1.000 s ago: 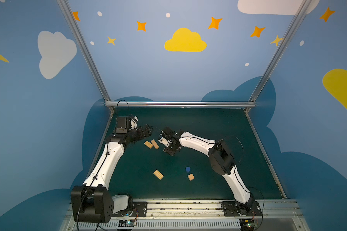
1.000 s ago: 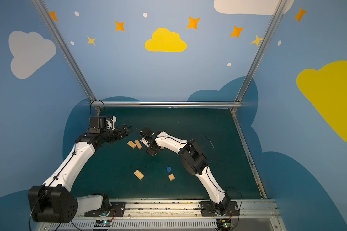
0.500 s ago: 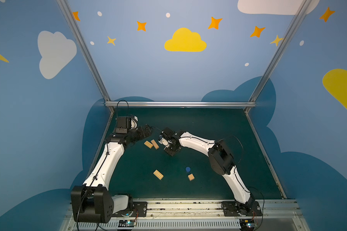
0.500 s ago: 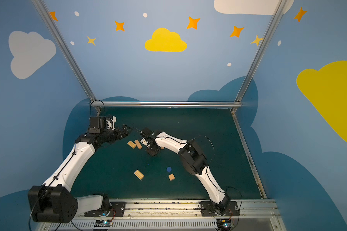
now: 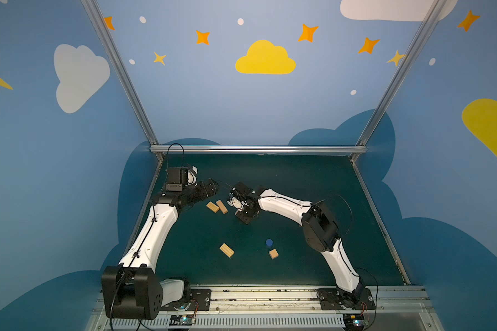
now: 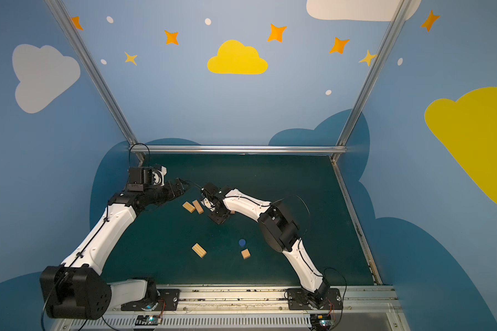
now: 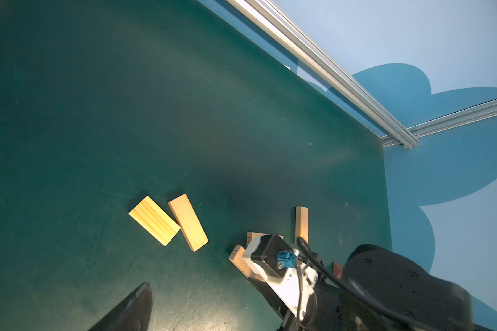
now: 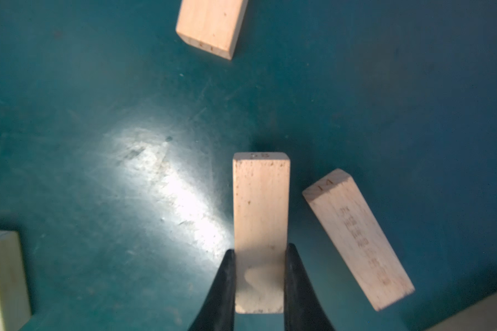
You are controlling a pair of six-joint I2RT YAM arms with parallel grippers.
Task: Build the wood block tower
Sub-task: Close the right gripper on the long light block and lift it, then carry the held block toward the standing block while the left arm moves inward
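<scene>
The right gripper (image 8: pixel 260 255) is clamped on a tan wooden bar (image 8: pixel 260 200). Its two black fingers (image 8: pixel 227 286) pinch the bar across its narrow width, close to the near end. The bar's long axis runs straight out ahead of the jaws, with its broad face up and its far end pointing away from the wrist. I cannot tell whether it has left the green mat (image 5: pixel 299 186). In both top views the bar is hidden under the gripper, around the middle of the mat, just right of a pair of bars (image 5: pixel 217 207) lying side by side. No tower stands yet. A printed bar (image 8: pixel 356 238) lies slanted just beside the held one. A reddish-brown cube (image 7: pixel 337 269) peeks out behind the right arm. A loose bar (image 5: pixel 226 250), a blue round piece (image 5: pixel 269 242) and a tan cube (image 5: pixel 273 254) sit well apart, nearer the front. The bar looks light, stiff and dry, with smooth flat sides that suit a pinch. Held this near one end, though, I would guess it could swivel or droop, so a hold nearer the middle would carry it steadier. The left gripper (image 5: pixel 211 187) hangs spread wide and empty by the pair of bars.
</scene>
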